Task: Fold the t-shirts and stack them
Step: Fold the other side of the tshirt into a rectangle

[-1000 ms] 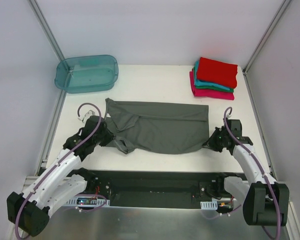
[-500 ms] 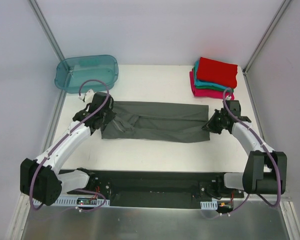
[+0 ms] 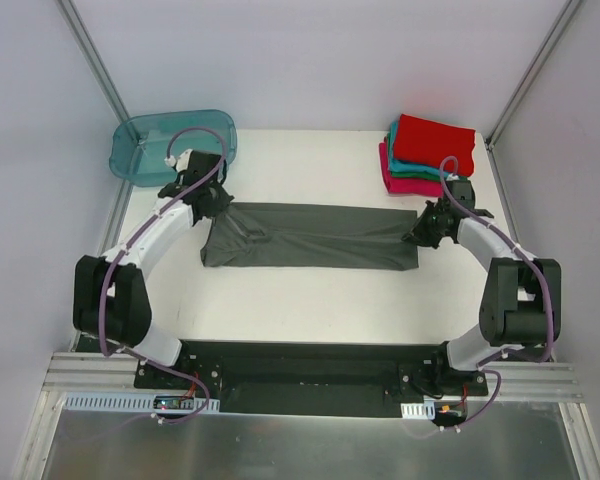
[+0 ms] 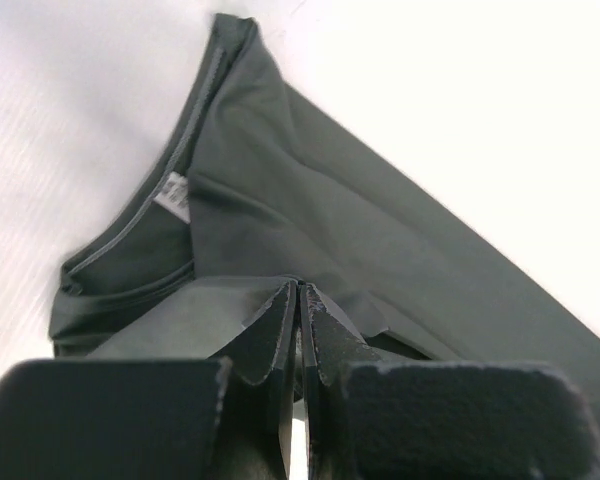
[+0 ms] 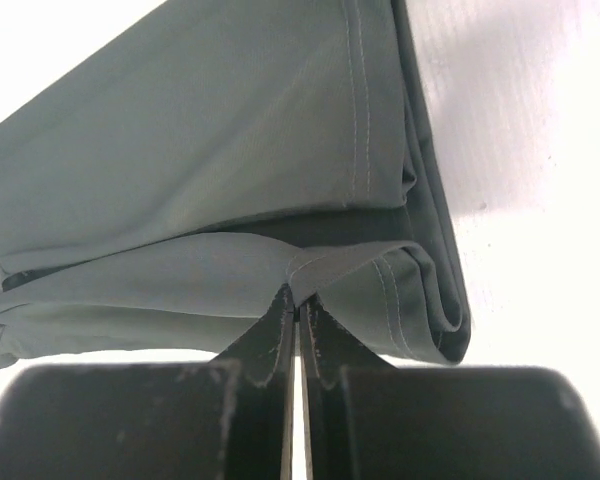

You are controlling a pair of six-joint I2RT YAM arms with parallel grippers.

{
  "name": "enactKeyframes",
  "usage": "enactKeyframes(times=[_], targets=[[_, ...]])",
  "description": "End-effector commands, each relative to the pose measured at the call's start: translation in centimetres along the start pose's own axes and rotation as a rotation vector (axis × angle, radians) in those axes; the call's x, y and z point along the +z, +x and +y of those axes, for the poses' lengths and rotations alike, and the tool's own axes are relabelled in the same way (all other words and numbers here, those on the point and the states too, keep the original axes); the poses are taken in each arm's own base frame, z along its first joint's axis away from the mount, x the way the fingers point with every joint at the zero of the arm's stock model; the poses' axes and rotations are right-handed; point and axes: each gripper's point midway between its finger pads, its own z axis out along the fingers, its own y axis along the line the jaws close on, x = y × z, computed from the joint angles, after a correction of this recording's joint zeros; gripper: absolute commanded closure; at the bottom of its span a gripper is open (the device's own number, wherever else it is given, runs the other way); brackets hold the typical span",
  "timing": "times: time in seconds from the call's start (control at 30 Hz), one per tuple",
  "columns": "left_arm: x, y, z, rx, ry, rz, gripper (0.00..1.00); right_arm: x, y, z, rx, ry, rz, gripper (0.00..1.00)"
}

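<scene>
The dark grey t-shirt (image 3: 310, 236) lies folded into a long band across the middle of the table. My left gripper (image 3: 218, 203) is shut on its far left edge; the left wrist view shows the jaws pinching the cloth (image 4: 280, 200) beside the white neck label (image 4: 176, 194). My right gripper (image 3: 426, 226) is shut on the hem at the far right end, and the right wrist view shows the stitched hem (image 5: 310, 265) clamped between the jaws. A stack of folded t-shirts, red (image 3: 435, 142) over teal (image 3: 420, 174) over magenta-pink (image 3: 405, 184), sits at the back right.
A translucent teal plastic tub (image 3: 170, 145) stands at the back left, just behind my left wrist. White walls and metal frame posts enclose the table. The black base rail (image 3: 310, 365) runs along the near edge.
Both grippers have carried the near edge of the grey t-shirt away from me toward the far edge. The shirt has gone from a wide spread to a narrow folded band.
</scene>
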Motion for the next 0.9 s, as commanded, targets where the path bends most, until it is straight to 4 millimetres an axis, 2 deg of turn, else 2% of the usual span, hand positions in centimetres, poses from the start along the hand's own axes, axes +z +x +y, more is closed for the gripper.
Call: enactKeyframes(times=[0.0,0.13,0.23,0.27,0.3,0.33,0.43,0.5,0.53,0.6,0.63,0.67,0.8,0.87], targets=[[1.3,-1.2,-2.8,0.075,0.073,0.016,1.0,0.3,-2.9,0.5,0.004,0.022,-0.077,0.99],[3.3,-1.1,-3.2,0.104,0.064,0.057,1.0,0.6,-3.4,0.0,0.004,0.046,-0.108,0.99],[5.1,-1.5,-2.2,0.101,0.004,0.056,0.98,0.5,-4.1,-0.4,0.006,0.072,-0.146,0.99],[5.6,-1.9,-1.9,0.095,-0.014,0.051,0.92,0.5,-4.5,-0.5,0.007,0.085,-0.157,0.97],[6.1,-2.3,-1.9,0.098,-0.022,0.05,0.79,0.5,-4.7,-0.9,0.012,0.109,-0.164,0.92],[6.6,-2.6,-2.0,0.106,-0.023,0.057,0.62,0.5,-5.0,-0.8,0.011,0.115,-0.167,0.86],[6.4,-3.4,-2.2,0.121,-0.041,0.075,0.3,0.0,-5.5,0.0,-0.007,0.102,-0.153,0.56],[5.5,-3.0,-2.5,0.118,-0.011,0.095,0.16,-0.6,-5.3,0.3,-0.035,0.103,-0.145,0.32],[5.0,-2.4,-2.5,0.119,0.007,0.116,0.11,-1.1,-5.2,0.4,-0.06,0.105,-0.149,0.2],[3.7,-1.3,-2.2,0.12,0.041,0.147,0.02,-2.2,-4.7,0.9,-0.122,0.085,-0.166,0.04],[3.2,0.0,-2.0,0.121,0.06,0.187,0.01,-2.2,-3.9,1.0,-0.155,0.072,-0.164,0.0],[2.5,1.1,-2.2,0.12,0.093,0.223,0.01,-2.3,-3.1,1.6,-0.191,0.035,-0.161,0.04],[0.5,8.2,-3.4,0.187,0.248,0.413,0.01,-1.4,0.8,4.8,-0.307,-0.159,-0.093,0.04],[-0.4,11.0,-4.2,0.23,0.297,0.473,0.01,-0.7,1.9,5.1,-0.351,-0.176,-0.066,0.04]])
